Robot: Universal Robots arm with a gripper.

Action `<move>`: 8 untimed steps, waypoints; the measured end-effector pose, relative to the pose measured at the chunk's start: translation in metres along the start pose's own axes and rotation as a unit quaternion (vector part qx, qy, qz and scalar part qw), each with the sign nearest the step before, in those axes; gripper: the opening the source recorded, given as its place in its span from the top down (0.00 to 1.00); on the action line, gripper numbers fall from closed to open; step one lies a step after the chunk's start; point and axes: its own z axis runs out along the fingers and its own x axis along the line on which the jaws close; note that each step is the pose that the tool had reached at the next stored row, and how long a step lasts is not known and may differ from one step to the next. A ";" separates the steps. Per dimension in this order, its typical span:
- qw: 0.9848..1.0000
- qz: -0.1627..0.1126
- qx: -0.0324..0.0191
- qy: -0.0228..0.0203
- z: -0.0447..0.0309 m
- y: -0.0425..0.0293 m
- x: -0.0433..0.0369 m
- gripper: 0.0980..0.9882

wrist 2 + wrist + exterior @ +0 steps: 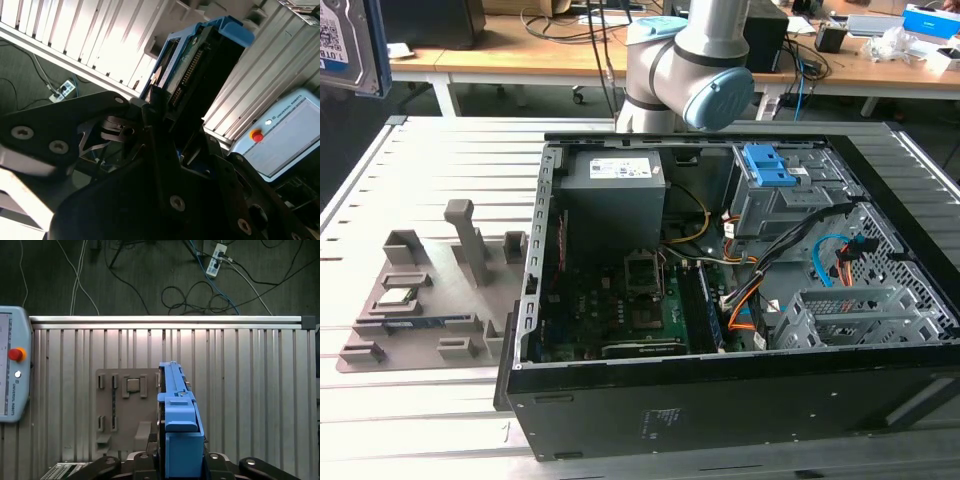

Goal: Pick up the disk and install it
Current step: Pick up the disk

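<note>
Fingers (159,150) pinch the blue-framed disk (179,410), white-and-blue label (342,35), over the ribbed table (250,390).

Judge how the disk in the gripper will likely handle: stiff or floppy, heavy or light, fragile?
Probably stiff: the disk stands straight out of the gripper without sagging. Likely heavy for its size, judging by its silver face in the exterior view. Possibly fragile: its connector pins lie bare in the second wrist view.

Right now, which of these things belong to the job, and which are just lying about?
Part of the job: the disk, held in the gripper; the open computer case.
Just lying about: the grey parts tray, the small chip on it, the control pendant, the power strip on the floor.
</note>
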 end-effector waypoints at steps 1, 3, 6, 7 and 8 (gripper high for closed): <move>1.000 0.000 0.000 0.000 -0.0022 0.0000 0.0000 0.70; 1.000 0.000 0.000 0.000 -0.0045 0.0001 -0.0001 0.70; 1.000 0.000 0.000 0.000 -0.0082 0.0002 -0.0001 0.70; 1.000 0.000 0.000 0.000 -0.0090 0.0002 -0.0001 0.70; 1.000 0.000 0.000 0.000 -0.0101 0.0002 -0.0001 0.70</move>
